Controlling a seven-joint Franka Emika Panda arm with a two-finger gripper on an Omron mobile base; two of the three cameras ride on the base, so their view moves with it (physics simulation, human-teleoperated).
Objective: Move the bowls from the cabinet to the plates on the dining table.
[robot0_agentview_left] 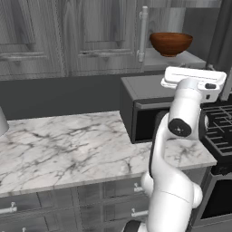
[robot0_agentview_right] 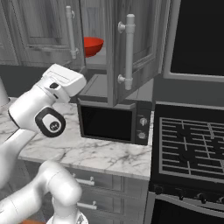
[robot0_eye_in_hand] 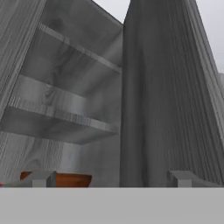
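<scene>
The cabinet (robot0_agentview_right: 144,39) hangs over the microwave with its door (robot0_agentview_right: 127,52) swung open. On its lowest shelf (robot0_agentview_left: 181,58) sit the dark brown bowl (robot0_agentview_left: 171,43) and the glossy red bowl (robot0_agentview_right: 93,45). In the hand view the brown bowl's rim (robot0_eye_in_hand: 65,179) shows low at the left, just beyond the left fingertip (robot0_eye_in_hand: 41,178). My gripper (robot0_eye_in_hand: 111,179) is open and holds nothing; it points up into the cabinet's shelves. My hand (robot0_agentview_left: 194,80) hovers below and in front of the shelf, apart from both bowls. The plates and the dining table are out of view.
A black microwave (robot0_agentview_right: 113,122) stands on the marble counter (robot0_agentview_left: 68,145) right under the cabinet. A stove (robot0_agentview_right: 192,144) is to the right. The open door's edge (robot0_eye_in_hand: 166,100) rises close to the hand on its right. Shut cabinet doors (robot0_agentview_left: 90,36) line the wall to the left.
</scene>
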